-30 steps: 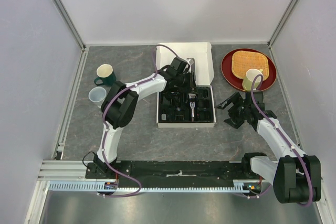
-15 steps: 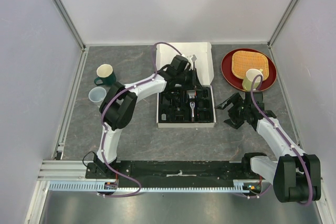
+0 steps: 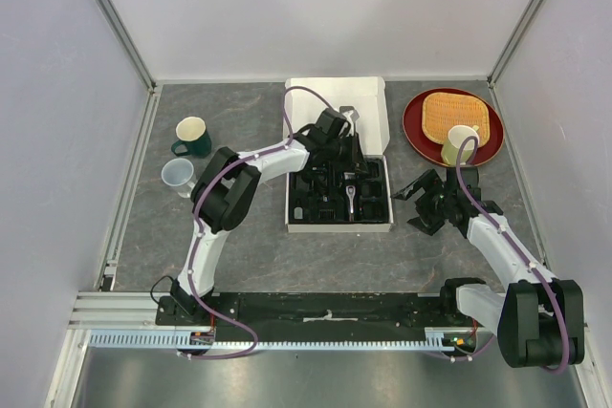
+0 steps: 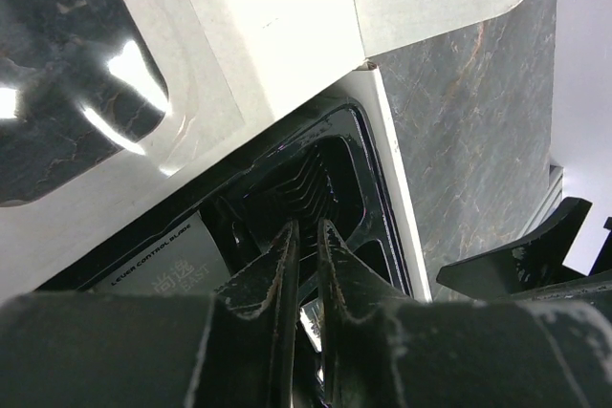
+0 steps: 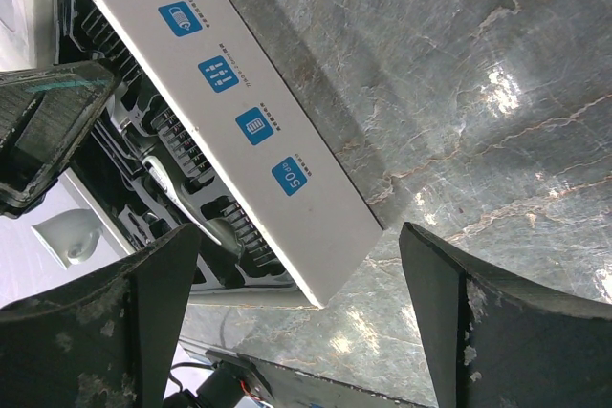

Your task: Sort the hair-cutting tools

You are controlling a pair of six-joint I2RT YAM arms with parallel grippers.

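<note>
Lab robot cell, white panel walls (image 3: 335, 7), aluminium frame rails (image 3: 100, 311), grey tabletop (image 3: 249, 241)

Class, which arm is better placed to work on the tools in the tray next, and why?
Left arm: its jaws, nearly closed, hang over the comb guard in the black tray; the right arm holds its jaws open beside the white box.

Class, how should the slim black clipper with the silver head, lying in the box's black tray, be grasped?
Probably from straight above, closing across the narrow middle of the slim black clipper. It lies flat, lengthwise near-to-far, sunk in the black plastic tray, so side approaches look blocked.
</note>
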